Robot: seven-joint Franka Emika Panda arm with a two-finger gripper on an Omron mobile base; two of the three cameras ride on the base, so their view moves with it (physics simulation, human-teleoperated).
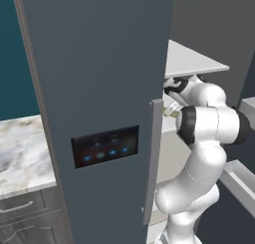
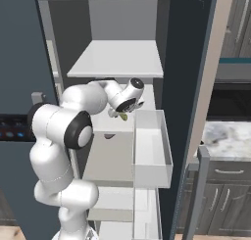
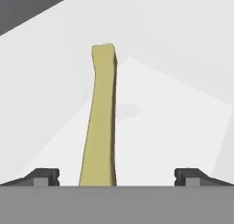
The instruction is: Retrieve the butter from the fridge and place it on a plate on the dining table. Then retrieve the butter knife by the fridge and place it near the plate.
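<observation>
The fridge (image 1: 99, 63) stands with its right door swung open, and my arm reaches in over a middle shelf (image 2: 110, 158). On that white shelf lies the butter (image 3: 101, 118), a slim pale yellow-olive stick; in the hand view it runs away from the hand. My gripper (image 3: 117, 176) is open and points down at it. The stick's near end lies between the two fingertips (image 3: 45, 176), closer to the left one and touching neither. From the right base view the gripper (image 2: 121, 114) hangs just over the butter (image 2: 123, 117). The plate, dining table and butter knife are out of view.
The closed left fridge door with its black lit panel (image 1: 105, 146) and bar handle (image 1: 155, 158) stands close beside my arm. The open right door carries a white bin (image 2: 152, 151) next to my hand. An upper shelf (image 2: 117, 58) hangs overhead. Marble counters (image 1: 20, 148) (image 2: 228, 136) flank the fridge.
</observation>
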